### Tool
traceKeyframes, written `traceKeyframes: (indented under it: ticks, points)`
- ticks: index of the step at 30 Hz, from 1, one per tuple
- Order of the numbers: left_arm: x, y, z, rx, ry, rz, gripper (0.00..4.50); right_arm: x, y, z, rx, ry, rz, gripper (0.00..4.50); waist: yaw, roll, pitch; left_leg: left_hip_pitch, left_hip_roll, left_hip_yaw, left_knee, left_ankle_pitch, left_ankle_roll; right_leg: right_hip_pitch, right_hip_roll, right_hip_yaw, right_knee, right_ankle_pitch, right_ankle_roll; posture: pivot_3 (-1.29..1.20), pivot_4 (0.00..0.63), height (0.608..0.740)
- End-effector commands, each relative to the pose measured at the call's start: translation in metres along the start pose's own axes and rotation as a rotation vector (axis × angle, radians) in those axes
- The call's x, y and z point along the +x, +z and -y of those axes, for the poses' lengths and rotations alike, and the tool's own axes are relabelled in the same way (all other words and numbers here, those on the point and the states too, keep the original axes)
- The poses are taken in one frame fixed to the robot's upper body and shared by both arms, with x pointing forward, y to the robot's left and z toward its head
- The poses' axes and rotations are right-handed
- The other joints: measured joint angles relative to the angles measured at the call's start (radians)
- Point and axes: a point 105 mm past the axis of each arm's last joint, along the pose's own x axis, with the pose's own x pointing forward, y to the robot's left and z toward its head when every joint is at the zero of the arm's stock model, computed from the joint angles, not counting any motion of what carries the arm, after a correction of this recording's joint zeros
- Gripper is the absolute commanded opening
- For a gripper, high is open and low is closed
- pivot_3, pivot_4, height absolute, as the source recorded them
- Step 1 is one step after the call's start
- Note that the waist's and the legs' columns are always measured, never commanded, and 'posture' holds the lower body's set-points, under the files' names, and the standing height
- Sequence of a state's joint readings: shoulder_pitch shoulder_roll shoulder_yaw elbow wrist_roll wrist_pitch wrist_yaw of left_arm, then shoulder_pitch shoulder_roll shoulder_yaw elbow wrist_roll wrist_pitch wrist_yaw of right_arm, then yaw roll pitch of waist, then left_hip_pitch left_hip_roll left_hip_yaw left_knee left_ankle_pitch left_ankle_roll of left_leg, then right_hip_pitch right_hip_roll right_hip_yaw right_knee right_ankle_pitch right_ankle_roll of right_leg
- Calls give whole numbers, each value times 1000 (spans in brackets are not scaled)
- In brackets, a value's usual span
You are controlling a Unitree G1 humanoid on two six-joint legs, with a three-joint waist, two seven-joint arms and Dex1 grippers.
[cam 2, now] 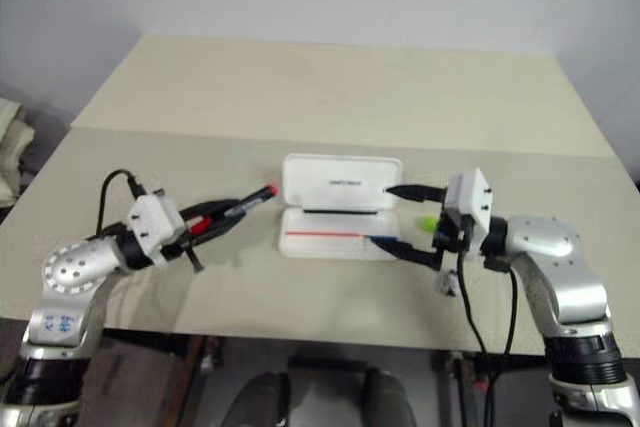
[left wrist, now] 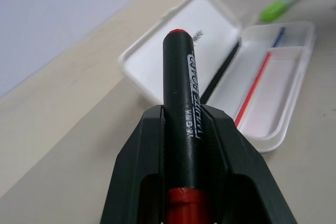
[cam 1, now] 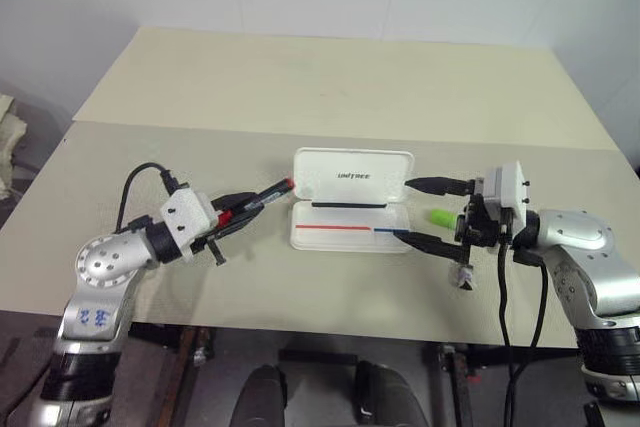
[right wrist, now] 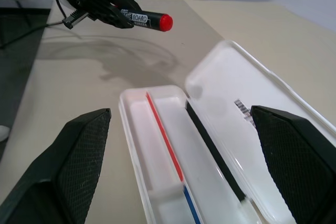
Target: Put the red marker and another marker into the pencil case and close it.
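Observation:
The white pencil case lies open at the table's middle, its lid standing up behind the tray, which has a red and blue stripe. My left gripper hovers just left of the case, shut on the red marker, whose red end points at the case's left end. In the left wrist view the marker sits clamped between both fingers. My right gripper is open, one finger on either side of the case's right end. The lime-green marker lies on the table right of the case, beside that gripper.
A small dark grey lump sits near the table's front edge under my right wrist, where black cables hang. A seam crosses the beige table behind the case, with bare surface beyond it.

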State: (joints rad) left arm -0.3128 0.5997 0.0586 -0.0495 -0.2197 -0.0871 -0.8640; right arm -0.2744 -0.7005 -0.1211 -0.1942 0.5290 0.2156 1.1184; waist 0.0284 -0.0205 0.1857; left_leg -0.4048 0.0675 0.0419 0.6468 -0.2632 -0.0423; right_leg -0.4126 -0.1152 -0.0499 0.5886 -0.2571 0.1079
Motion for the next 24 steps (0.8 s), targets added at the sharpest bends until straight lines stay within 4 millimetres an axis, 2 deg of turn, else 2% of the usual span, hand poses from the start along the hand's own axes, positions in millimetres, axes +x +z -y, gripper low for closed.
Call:
traceKeyframes:
  ticks: [1, 5, 12, 20, 24]
  points:
    - [16, 3, -5, 49, -58, 30, 628, -10, 18, 1, -84, -45, 18, 4500, -1, 0, 0, 0, 0, 0, 0, 0, 0, 0, 0, 0, 0, 3, 5, 0, 150, 740]
    - [56, -4, -2, 60, -205, 57, 628, -21, 20, -6, -89, -111, 3, 4500, 5, 0, 0, 0, 0, 0, 0, 0, 0, 0, 1, 0, 0, 3, 7, 0, 150, 740]
    - [100, 5, 16, 81, -368, 140, 628, -30, 24, -15, -90, -188, -12, 4500, 0, 0, 0, 0, 0, 0, 0, -1, 1, 0, 1, 0, -1, 3, 8, 0, 150, 740]
    - [126, 2, 30, 50, -441, 128, 628, -35, 26, -23, -87, -251, -21, 4500, 0, 0, 0, -1, 0, 0, 1, -1, 1, 0, 0, 0, -1, 4, 8, 0, 150, 740]
    - [133, -1, 26, 56, -419, 105, 628, -36, 28, -25, -88, -271, -21, 4500, 0, -1, 0, -1, 0, 0, 1, -1, 1, 0, 1, 0, -1, 4, 8, 0, 150, 740]
